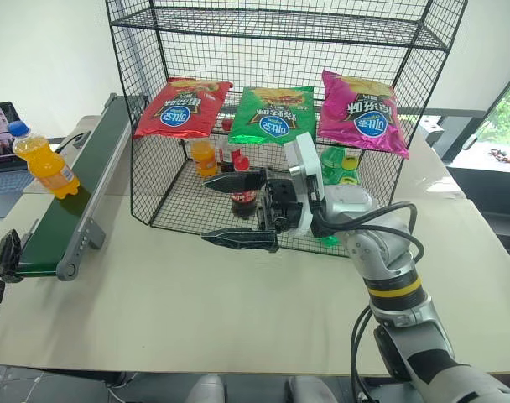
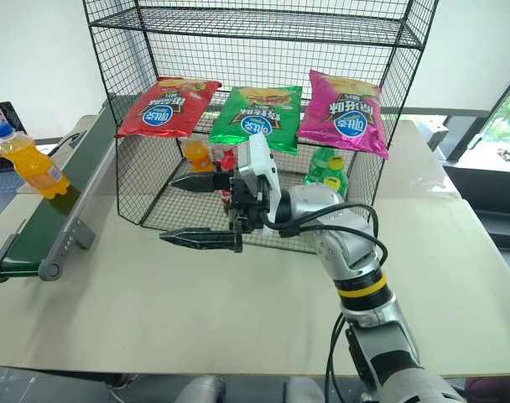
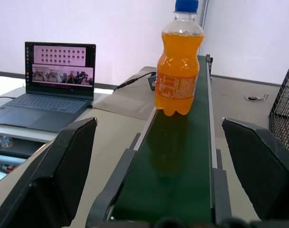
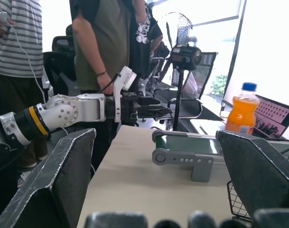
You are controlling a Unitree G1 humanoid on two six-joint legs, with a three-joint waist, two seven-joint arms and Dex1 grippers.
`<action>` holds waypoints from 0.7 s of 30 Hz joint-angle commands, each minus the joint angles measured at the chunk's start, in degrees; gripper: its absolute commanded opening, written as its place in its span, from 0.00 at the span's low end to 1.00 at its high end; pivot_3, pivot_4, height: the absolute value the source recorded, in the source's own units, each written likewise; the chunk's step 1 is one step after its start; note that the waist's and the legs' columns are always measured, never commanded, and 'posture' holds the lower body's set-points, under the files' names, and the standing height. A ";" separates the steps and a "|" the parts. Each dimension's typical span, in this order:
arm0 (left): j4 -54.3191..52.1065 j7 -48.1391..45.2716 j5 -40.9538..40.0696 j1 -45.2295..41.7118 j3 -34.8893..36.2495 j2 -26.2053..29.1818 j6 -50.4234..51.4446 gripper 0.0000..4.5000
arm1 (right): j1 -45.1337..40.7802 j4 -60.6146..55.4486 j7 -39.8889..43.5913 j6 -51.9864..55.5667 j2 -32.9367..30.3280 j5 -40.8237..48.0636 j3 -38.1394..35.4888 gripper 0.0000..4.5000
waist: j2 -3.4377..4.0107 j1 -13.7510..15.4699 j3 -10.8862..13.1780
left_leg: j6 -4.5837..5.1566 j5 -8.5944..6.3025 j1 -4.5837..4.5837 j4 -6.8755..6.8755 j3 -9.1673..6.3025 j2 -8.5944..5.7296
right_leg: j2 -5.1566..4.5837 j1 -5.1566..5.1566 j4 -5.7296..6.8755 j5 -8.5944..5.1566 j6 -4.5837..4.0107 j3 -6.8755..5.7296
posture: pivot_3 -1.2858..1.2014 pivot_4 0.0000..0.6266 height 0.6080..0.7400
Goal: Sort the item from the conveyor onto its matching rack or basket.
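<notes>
Both grippers — right (image 1: 241, 210) and left (image 4: 154, 111) — are held apart, empty; orange soda bottle (image 1: 44, 159) is not yet lifted from conveyor (image 1: 70, 206), rack (image 1: 280, 101) unreached.

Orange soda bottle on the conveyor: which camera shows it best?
Left wrist view: the orange soda bottle stands close, label readable. Head views show it small at the picture's left edge; right wrist view shows it far off.

White walls, a beige table (image 1: 196, 311), an open laptop (image 3: 49, 95) and a bright window (image 1: 502, 126)
</notes>
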 commanded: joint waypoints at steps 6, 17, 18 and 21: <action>2.93 -1.23 1.96 -2.52 0.07 3.40 -1.56 0.99 | -0.84 -2.80 -0.55 -1.18 -0.17 0.99 -1.62 1.00 | 0.01 0.02 0.01 | 0.00 0.00 0.00 0.00 0.00 0.00 | 0.00 -0.01 0.00 0.00 0.00 0.00 | 0.52 0.24 0.98; 9.28 -3.42 4.89 -6.06 -1.48 6.12 -2.35 0.99 | -0.78 -4.40 -2.28 0.01 -0.66 1.11 -1.85 1.00 | 0.02 -0.02 0.01 | 0.00 0.00 0.00 -0.08 0.00 0.00 | 0.00 -0.04 0.00 0.00 0.00 0.00 | 0.52 0.24 0.98; 9.77 -3.69 5.07 -6.29 -1.56 6.29 -2.40 0.99 | -0.95 -4.40 -2.49 0.20 -0.66 1.16 -1.88 1.00 | 0.01 -0.05 0.01 | 0.00 0.00 0.00 -0.08 0.00 0.01 | 0.00 -0.05 0.00 0.00 0.00 -0.01 | 0.52 0.24 0.98; 10.60 -4.41 5.34 -6.66 -1.80 6.75 -2.30 0.99 | -1.53 -4.38 -3.03 0.71 -0.66 1.39 -2.01 1.00 | 0.02 -0.08 0.01 | 0.00 0.00 0.00 -0.09 0.01 0.01 | -0.01 -0.05 -0.01 0.00 0.00 -0.01 | 0.52 0.24 0.98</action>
